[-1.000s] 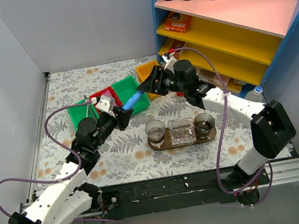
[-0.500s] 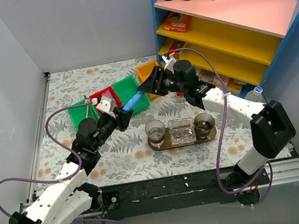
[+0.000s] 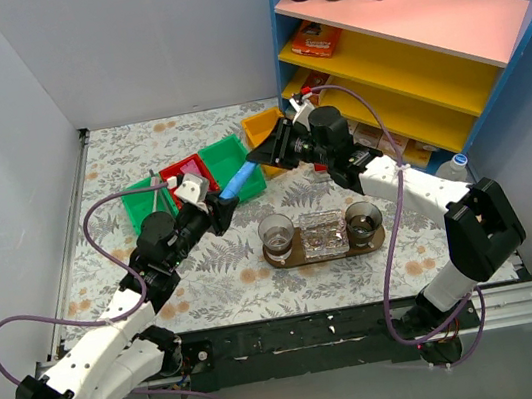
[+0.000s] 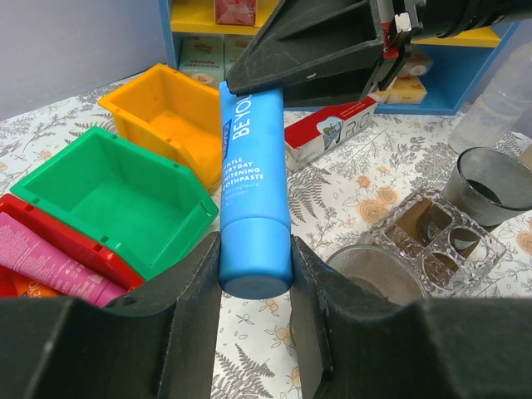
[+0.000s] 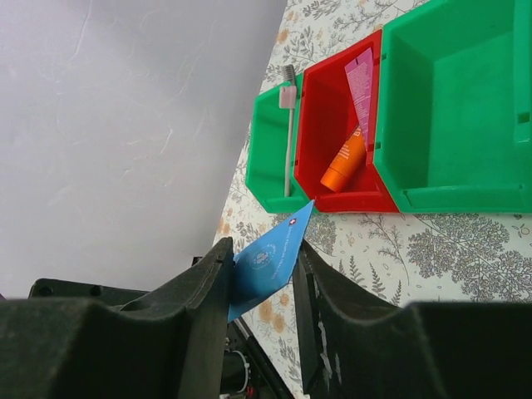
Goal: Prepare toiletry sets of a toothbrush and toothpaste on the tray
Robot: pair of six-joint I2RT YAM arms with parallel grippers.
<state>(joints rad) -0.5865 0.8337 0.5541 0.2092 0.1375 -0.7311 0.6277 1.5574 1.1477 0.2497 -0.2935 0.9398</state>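
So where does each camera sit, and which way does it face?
Top external: above and behind the arms, looking down on the table; both arms show whole.
Left wrist: on the left arm, looking along the left gripper, shut on the blue toothpaste, towards the shelves.
Right wrist: on the right arm, looking past the right gripper, down at the red bin.
Shared: both wrist views show that tube, from opposite ends.
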